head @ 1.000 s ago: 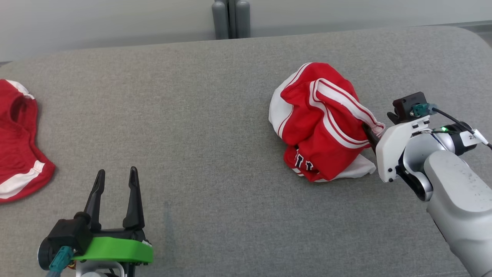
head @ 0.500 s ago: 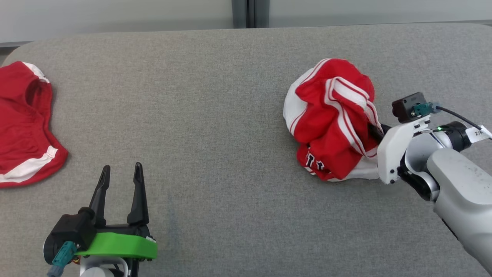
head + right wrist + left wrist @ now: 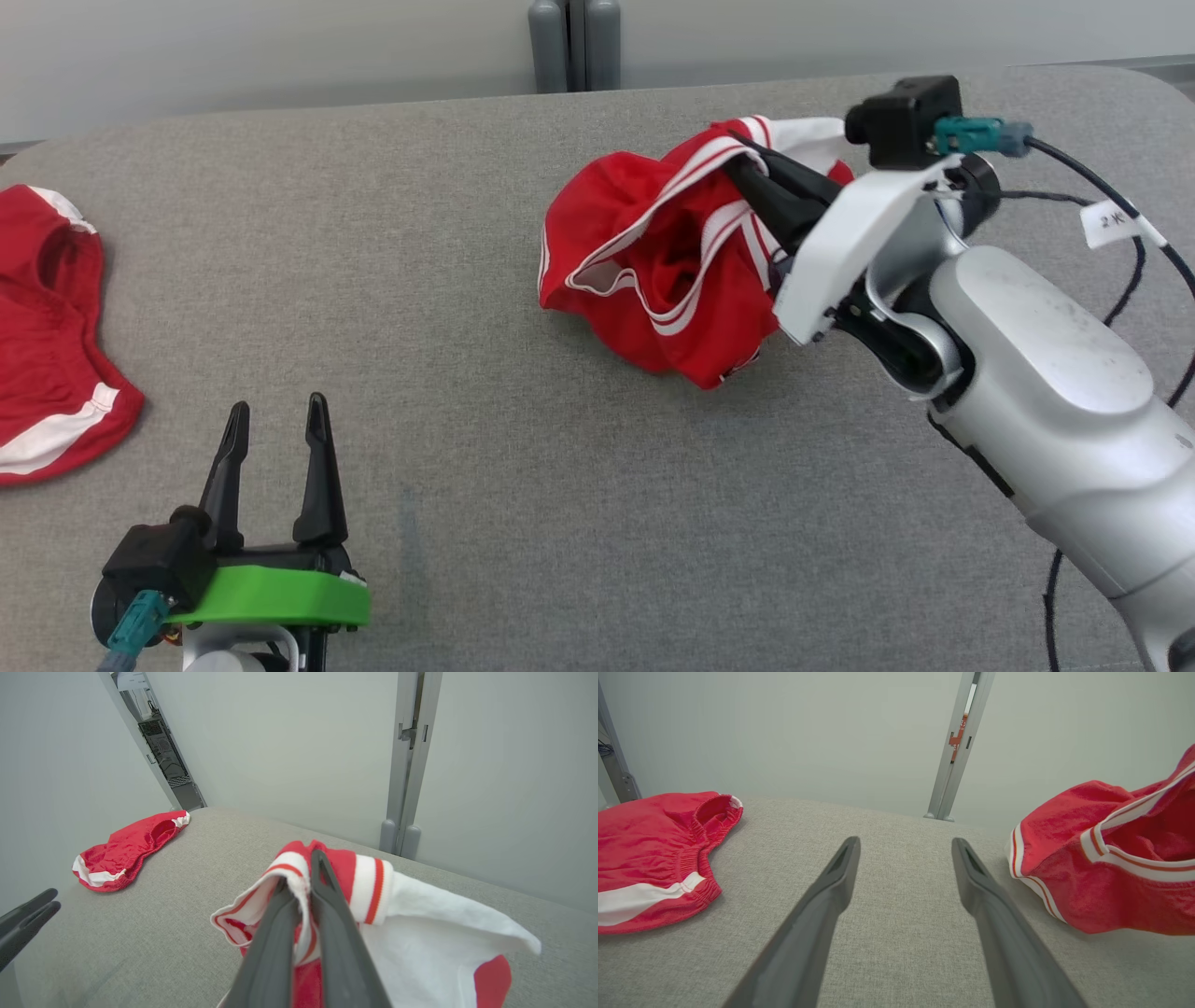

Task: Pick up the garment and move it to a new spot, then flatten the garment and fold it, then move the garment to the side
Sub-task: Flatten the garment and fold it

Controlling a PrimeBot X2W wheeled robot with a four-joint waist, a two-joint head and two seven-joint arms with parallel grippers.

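Note:
The garment is a crumpled red piece with white stripes and a white panel, hanging over the grey table's right half. My right gripper is shut on its striped edge and holds it lifted; its lower folds hang at or just above the table. In the right wrist view the two fingers pinch a white-and-red band of the garment. My left gripper stands open near the front left, nothing between its fingers. In the left wrist view the garment hangs to the right of the left gripper.
A second red garment with a white stripe lies at the table's far left edge. The grey padded table stretches bare between the two grippers. A grey post stands behind the back edge. Black cables trail by the right arm.
My right gripper has closed on the garment's striped edge, then lifted it up and to the left, so the bundle now hangs crumpled. The left gripper has stayed put.

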